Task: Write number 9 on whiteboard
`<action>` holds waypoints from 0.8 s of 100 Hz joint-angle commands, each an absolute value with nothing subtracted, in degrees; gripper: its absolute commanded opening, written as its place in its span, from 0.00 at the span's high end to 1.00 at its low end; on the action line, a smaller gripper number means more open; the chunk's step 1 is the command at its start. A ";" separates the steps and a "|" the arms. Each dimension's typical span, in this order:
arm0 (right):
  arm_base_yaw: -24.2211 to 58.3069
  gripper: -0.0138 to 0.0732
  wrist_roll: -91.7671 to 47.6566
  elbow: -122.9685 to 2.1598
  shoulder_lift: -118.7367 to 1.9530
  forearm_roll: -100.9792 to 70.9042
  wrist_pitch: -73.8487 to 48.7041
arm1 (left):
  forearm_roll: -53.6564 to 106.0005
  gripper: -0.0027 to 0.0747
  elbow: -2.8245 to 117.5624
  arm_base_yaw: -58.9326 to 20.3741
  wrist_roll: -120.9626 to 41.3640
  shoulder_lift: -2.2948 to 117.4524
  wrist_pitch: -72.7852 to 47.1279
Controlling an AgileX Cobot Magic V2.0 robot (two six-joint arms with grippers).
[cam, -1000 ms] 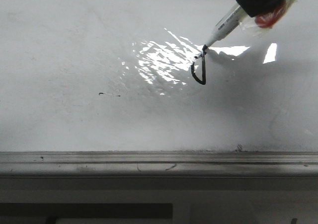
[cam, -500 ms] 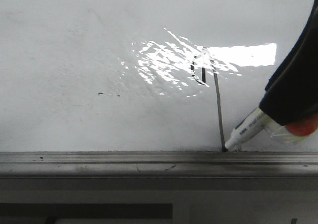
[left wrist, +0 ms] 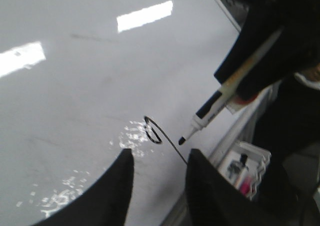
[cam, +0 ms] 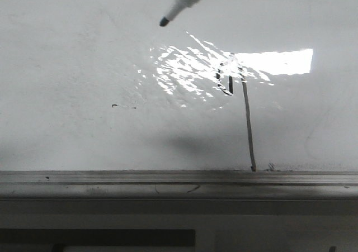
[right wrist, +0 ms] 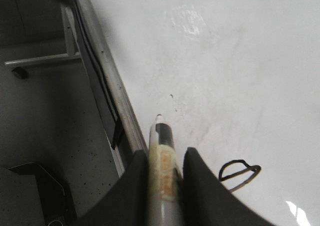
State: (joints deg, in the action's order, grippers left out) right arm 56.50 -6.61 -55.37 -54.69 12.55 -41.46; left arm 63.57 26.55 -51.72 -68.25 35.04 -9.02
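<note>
One number 9 point(cam: 238, 104) now sits near the whiteboard's point(cam: 78, 56) rail, so I lifted the marker point(cam: 180, 5), gripped by my right gripper point(right wrist: 165, 173), up and left; writing looks done.

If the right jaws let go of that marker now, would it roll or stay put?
Likely to roll: the marker has a round, slim barrel. The whiteboard looks glossy, so it would probably slide too. It seems stiff and light, held straight in the right gripper.
</note>
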 commanded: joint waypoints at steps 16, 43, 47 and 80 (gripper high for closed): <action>60.07 0.92 -10.51 -57.50 -55.69 12.74 -39.35 | 57.10 0.46 36.05 -52.01 -68.42 50.58 -17.04; 63.77 0.92 -11.04 -57.50 -56.31 12.74 -39.35 | 52.66 0.46 43.90 -52.01 -68.42 61.82 -22.61; 63.96 0.92 -11.04 -57.50 -56.31 12.74 -39.35 | 52.66 0.47 44.36 -52.01 -68.70 62.72 -23.39; 64.05 0.92 -11.04 -57.50 -58.59 12.62 -40.45 | 52.66 0.96 44.75 -52.01 -69.92 64.21 -25.30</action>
